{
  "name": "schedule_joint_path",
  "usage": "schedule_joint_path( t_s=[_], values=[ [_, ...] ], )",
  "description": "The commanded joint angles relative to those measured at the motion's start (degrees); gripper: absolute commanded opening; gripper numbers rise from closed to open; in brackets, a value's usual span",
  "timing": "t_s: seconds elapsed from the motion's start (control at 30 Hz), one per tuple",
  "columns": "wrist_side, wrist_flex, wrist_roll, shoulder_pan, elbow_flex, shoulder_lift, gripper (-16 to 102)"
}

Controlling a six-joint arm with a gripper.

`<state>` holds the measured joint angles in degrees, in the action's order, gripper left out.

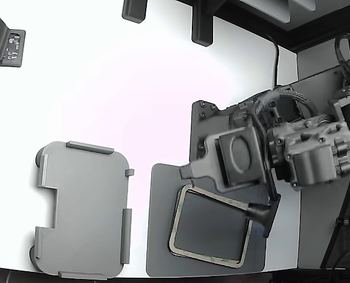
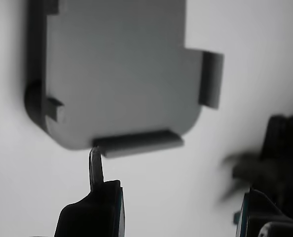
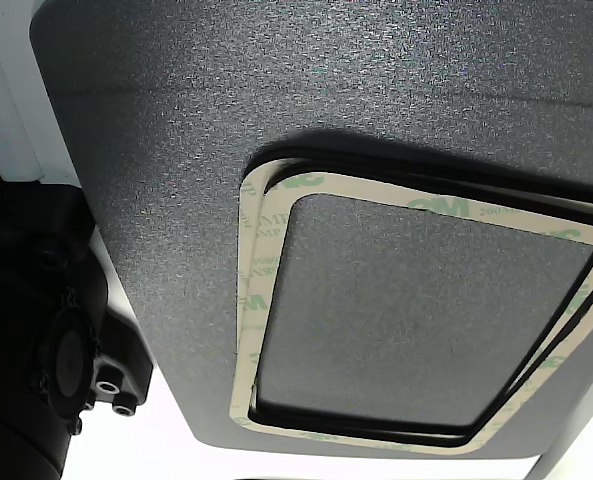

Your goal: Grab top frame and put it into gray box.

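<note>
The frame (image 1: 189, 198) lies on a dark gray mat (image 1: 160, 236) on the white worktop (image 1: 104, 88), toward the exterior view's right. In the other view the frame (image 3: 251, 300) shows as the top one of a small stack: a cream border with faint green print, slightly askew over a second frame (image 3: 576, 330) whose edge peeks out beneath it, with dark lines between them.

The box (image 1: 83, 209) sits well apart on the exterior view's left, flat on the worktop, with nothing in it, raised tabs along its edges and a stepped notch on its outer side.

The arm (image 1: 304, 153) reaches in from the exterior view's right, its wrist over the mat's upper edge. The pincer (image 1: 268, 217) hangs over the frame's right-hand corner; one dark finger (image 1: 270, 215) points down there. Whether it touches the frame I cannot tell. In the wrist view the pincer (image 2: 178, 197) stands wide open, holding nothing, with the box (image 2: 116, 64) seen blurred beyond its fingertips (image 2: 96, 168).
</note>
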<state>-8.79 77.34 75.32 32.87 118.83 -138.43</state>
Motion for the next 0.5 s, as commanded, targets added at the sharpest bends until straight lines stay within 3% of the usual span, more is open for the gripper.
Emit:
schedule_joint_path(
  t_s=[0.0, 0.2, 0.47],
  values=[
    [-0.9, 3.3, 11.3, 4.9, -4.1, 2.2, 98],
    [0.9, 12.4, 19.2, 15.3, -9.5, 9.3, 95],
    [4.5, 14.5, 20.8, 27.4, -11.4, 17.2, 100]
  ],
)
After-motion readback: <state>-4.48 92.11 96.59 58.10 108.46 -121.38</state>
